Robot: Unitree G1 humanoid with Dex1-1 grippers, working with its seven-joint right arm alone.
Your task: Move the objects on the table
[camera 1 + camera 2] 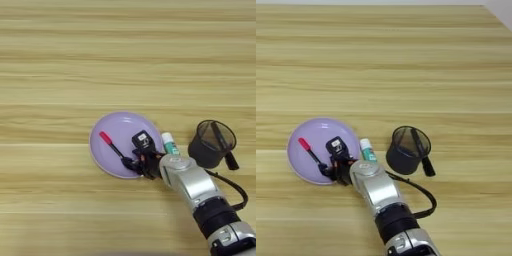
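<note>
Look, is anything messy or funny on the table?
Nothing is spilled or broken. The pen lies on the purple plate at the gripper, the glue stick lies beside the plate, and something dark leans out of the black mesh cup.

Bright even light, soft shadows, slight blur.

The setting read as a robot test bench in a lab rather than a home or a shop: the table (75, 60) was one wide light-yellow wooden surface with little on it. The few items on it were staged props (a lilac plate (115, 127), a black mesh cup (210, 142), a pen (111, 146) and a glue stick (169, 143)). A silver robot forearm (378, 190) with a black cable (423, 192) looped beside it reached over the surface.
</note>
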